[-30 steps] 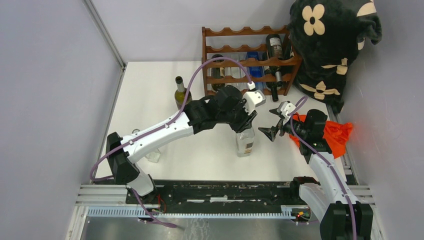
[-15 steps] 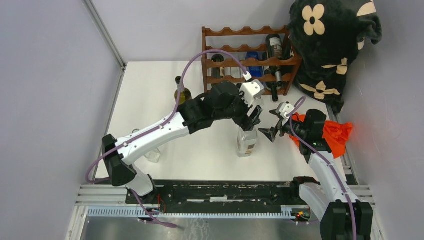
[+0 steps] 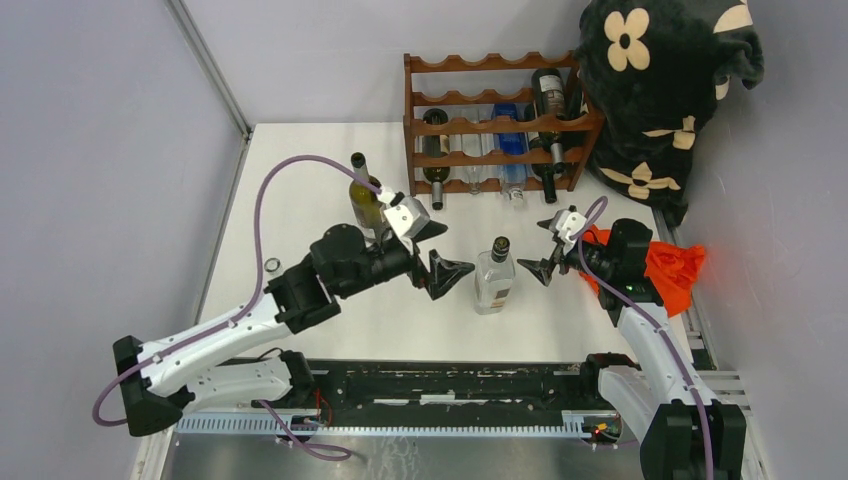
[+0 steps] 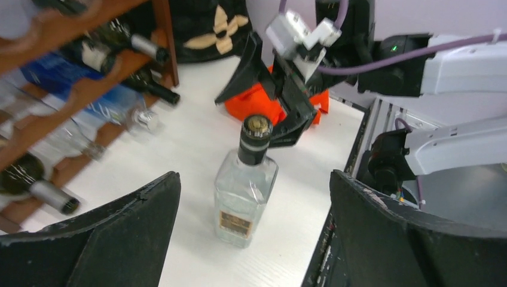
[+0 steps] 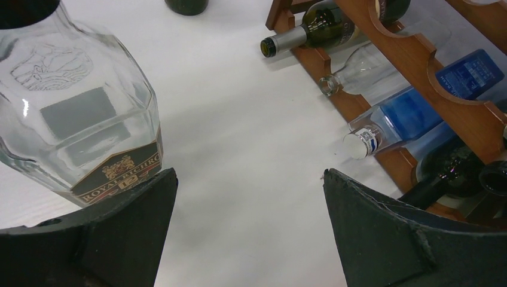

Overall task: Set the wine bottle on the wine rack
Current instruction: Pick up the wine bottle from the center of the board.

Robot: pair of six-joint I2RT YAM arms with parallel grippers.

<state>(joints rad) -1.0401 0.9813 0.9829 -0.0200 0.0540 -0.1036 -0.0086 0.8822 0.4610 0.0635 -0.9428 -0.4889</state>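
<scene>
A clear square glass bottle [image 3: 494,277] with a black cap stands upright on the white table, free of both grippers. My left gripper [image 3: 445,250] hangs open just left of it, the bottle [image 4: 245,191] a short way ahead between the wide-spread fingers. My right gripper [image 3: 540,245] is open close to the bottle's right side, and the bottle [image 5: 78,119] shows by its left finger. A dark green wine bottle [image 3: 362,195] stands upright behind my left arm. The reddish-brown wine rack [image 3: 490,98] stands at the back, with several bottles lying in it.
An orange cloth [image 3: 672,270] lies under my right arm. A dark floral blanket [image 3: 660,80] is heaped to the right of the rack. The mouth of an upright clear glass bottle shows near the table's left side. Bottle necks stick out of the rack's lower tier [image 5: 359,140].
My left gripper has opened, let go of the clear bottle's neck and drawn back to the left. The bottle stays upright. The right arm has not moved.
</scene>
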